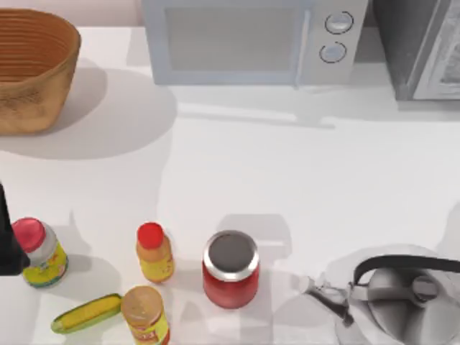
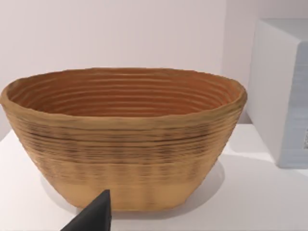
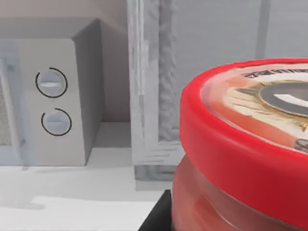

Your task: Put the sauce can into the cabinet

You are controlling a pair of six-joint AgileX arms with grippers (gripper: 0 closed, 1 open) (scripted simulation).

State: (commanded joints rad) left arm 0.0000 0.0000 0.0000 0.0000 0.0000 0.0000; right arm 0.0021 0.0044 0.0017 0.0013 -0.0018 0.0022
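Observation:
The sauce can [image 3: 240,144] sits very close in the right wrist view, with a red rim, a pale top with a dark central mark, and a red body. One dark finger [image 3: 156,217] of my right gripper shows beside it, but the gripper doesn't hold it. Straight beyond the can stands the cabinet [image 3: 149,96], its light-framed door shut. From above, the cabinet [image 1: 417,50] is at the table's back right corner. My left arm [image 1: 7,237] is parked at the left edge, with one dark fingertip [image 2: 94,216] showing in front of the basket.
A microwave [image 1: 244,39] with two knobs stands left of the cabinet. A woven basket [image 1: 32,68] is at back left. Along the front are a red-capped jar [image 1: 36,251], yellow bottle [image 1: 154,253], red jar [image 1: 231,269], corn cob [image 1: 86,313], orange can [image 1: 145,315] and kettle [image 1: 402,295].

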